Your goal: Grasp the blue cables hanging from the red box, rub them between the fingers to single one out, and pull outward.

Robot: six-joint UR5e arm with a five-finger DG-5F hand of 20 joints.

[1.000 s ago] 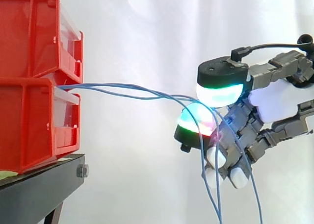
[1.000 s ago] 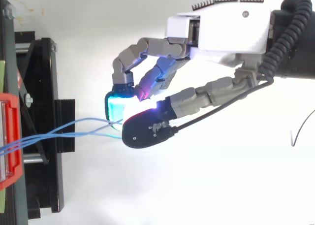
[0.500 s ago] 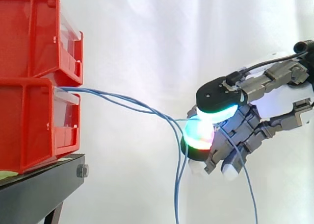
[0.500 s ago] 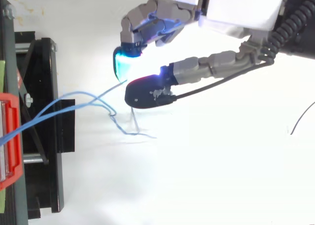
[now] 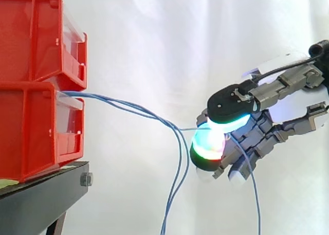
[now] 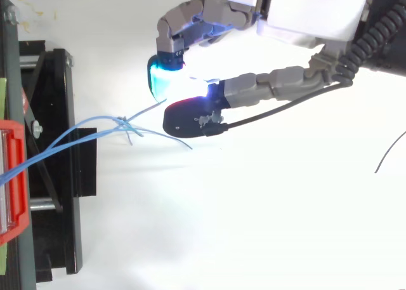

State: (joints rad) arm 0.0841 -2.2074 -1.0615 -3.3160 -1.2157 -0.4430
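Several thin blue cables [image 5: 128, 107] leave the top of the lower red bin [image 5: 31, 127] and run right, sagging. Two of them drop away at about mid-view and hang down freely. One blue cable [image 5: 193, 128] goes on level into my hand [image 5: 293, 98], where it is pinched between the green-glowing thumb pad [image 5: 231, 111] above and a glowing fingertip [image 5: 208, 145] below. Its loose end hangs down in front of the fingers. In the top view the cables [image 6: 76, 132] cross near the stand, and one strand reaches toward the gap in my hand [image 6: 304, 14].
A second red bin [image 5: 31, 34] is stacked on the lower one, both on the black stand [image 5: 41, 194] at the left. A white curtain is behind. A thin dark wire [image 6: 387, 160] lies at the right edge of the top view.
Several cables lay across my hand a second ago; two have slipped off and now hang down. The hand has shifted back and still pinches the one remaining cable.
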